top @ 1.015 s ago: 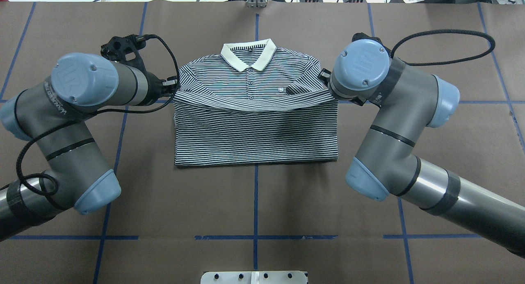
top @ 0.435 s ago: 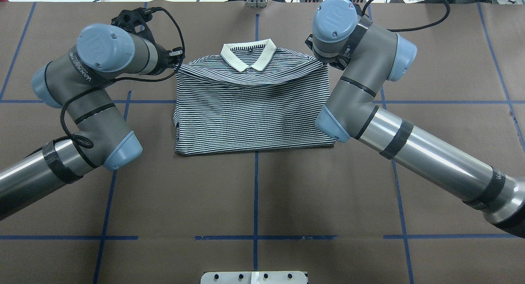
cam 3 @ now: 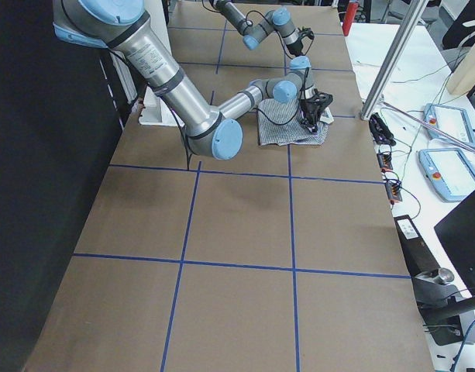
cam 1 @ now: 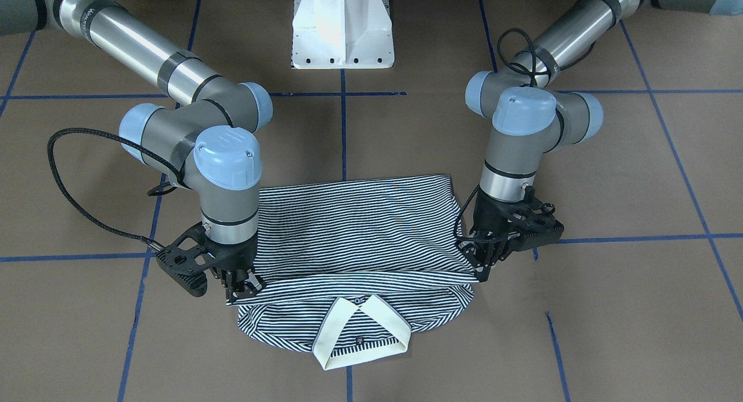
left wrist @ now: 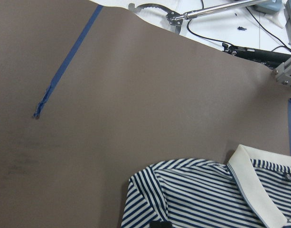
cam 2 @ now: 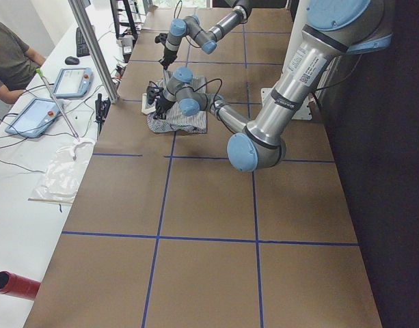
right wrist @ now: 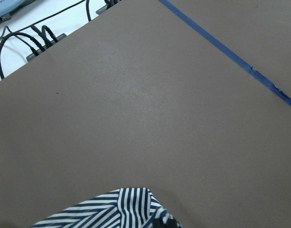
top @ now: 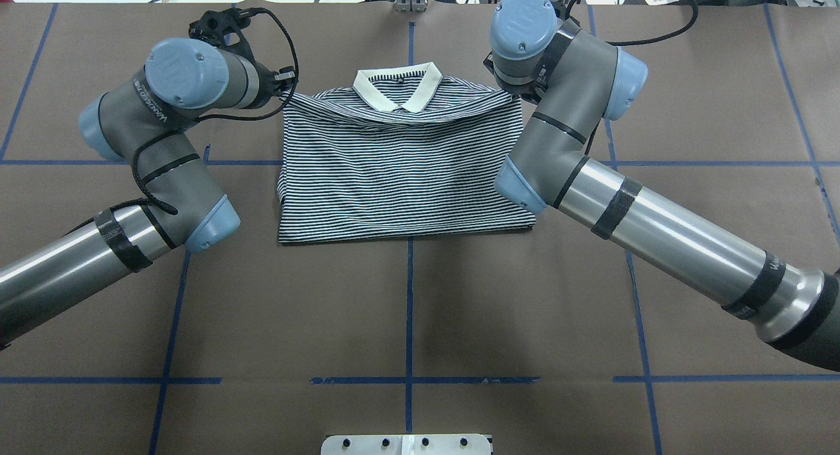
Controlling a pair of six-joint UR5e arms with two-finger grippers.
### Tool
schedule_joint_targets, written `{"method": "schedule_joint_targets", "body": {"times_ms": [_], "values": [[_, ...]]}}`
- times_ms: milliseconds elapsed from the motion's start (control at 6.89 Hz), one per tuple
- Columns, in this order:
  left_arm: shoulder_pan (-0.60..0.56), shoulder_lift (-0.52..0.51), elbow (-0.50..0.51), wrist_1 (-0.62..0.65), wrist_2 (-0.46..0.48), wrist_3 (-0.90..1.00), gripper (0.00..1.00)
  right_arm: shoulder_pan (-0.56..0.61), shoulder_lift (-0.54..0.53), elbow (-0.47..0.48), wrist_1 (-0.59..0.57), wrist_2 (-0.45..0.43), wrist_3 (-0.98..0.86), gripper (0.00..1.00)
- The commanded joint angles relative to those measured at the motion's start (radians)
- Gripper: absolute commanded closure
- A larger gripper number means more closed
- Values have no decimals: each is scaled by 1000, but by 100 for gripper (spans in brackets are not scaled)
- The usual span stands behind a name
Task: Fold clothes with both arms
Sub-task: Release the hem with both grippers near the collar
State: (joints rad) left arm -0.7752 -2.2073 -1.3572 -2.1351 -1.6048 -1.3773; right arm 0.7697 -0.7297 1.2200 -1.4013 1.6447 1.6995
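Shirt hem (top: 341, 117) farther up blue-taped brown table (top: 525, 310)

Our left arm (top: 161, 159) and right arm (top: 663, 228) are silver-and-grey tubes with light-blue joint caps (top: 186, 73) dotted with small screws (cam 1: 248, 154). Black bands (top: 612, 200) ring them, black braided cables (cam 1: 49, 149) loop alongside, and white lettering (top: 147, 100) marks the grey.

— Where is the shirt (top: 407, 179)?
— On the table (top: 407, 310), toward 12 o'clock. The left pincer (cam 1: 484, 263) is at its 10 o'clock corner, the right pincer (cam 1: 241, 286) at 2 o'clock, the collar (top: 397, 87) between them.
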Motion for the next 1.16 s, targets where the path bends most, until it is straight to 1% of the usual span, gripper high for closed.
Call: {"method": "schedule_joint_targets", "body": {"times_ms": [0, 145, 290, 435, 580, 725, 870, 1015], "values": [[-1, -15, 78, -72, 6, 9, 100, -3, 6, -26, 4, 1, -3, 100], [-1, -12, 78, -74, 6, 11, 100, -10, 1, -46, 49, 0, -1, 65], [1, -11, 73, -77, 5, 12, 100, -21, 1, -68, 83, -5, 0, 40], [-1, -3, 72, -78, 3, 14, 100, -21, 1, -68, 85, -3, 5, 46], [-2, 1, 72, -104, 5, 52, 100, -18, 1, -76, 85, -3, 2, 47], [1, 49, 70, -152, 5, 56, 53, -7, 4, -53, 87, 1, 6, 47], [-1, 58, 70, -193, 5, 64, 45, -4, -20, 13, 85, 50, 9, 45], [-1, 63, 67, -194, 5, 63, 42, -9, -93, 104, 88, 102, 12, 39]]}}
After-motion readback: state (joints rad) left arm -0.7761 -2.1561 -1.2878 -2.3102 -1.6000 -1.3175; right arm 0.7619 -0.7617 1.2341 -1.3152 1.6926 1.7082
